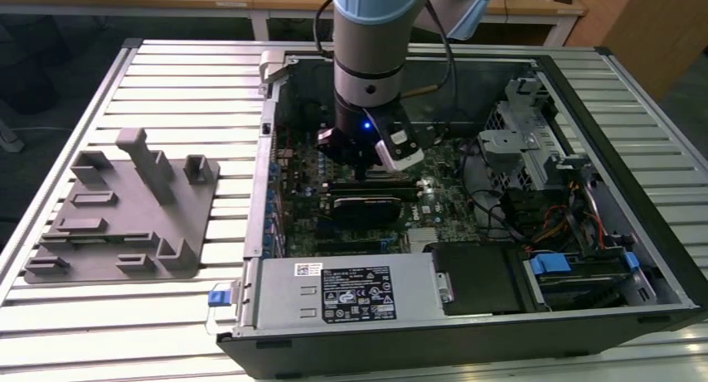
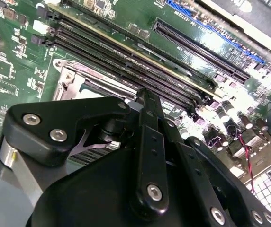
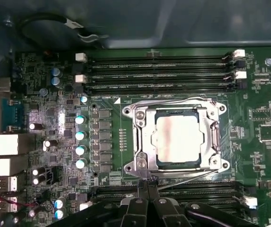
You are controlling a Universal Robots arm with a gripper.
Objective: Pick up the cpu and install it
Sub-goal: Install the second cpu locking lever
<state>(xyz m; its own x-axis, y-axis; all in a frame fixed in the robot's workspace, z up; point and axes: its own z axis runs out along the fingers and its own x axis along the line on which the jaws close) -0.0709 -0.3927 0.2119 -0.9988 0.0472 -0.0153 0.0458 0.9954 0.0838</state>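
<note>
We see the arm (image 1: 376,42) reaching down into an open computer case (image 1: 465,316) that lies on a slatted metal table (image 1: 166,75). The gripper (image 1: 360,162) hangs low over the green motherboard (image 3: 55,94), near its middle.

In the first wrist view the cpu (image 3: 179,140) lies flat inside the metal socket frame (image 3: 140,137), with its silver top facing up. It sits square in the frame, between two groups of long black memory slots (image 3: 159,71). The gripper (image 3: 146,187) is just beside the edge of the frame and does not touch the cpu. Its fingers (image 3: 153,189) are pressed together and hold nothing.

In the second wrist view the black gripper (image 2: 145,97) stands in front of the same socket frame (image 2: 71,75), and the fingers look closed there too.

In the exterior view a grey plastic fixture (image 1: 122,216) lies on the table at the exterior view's left, well apart from the case.
</note>
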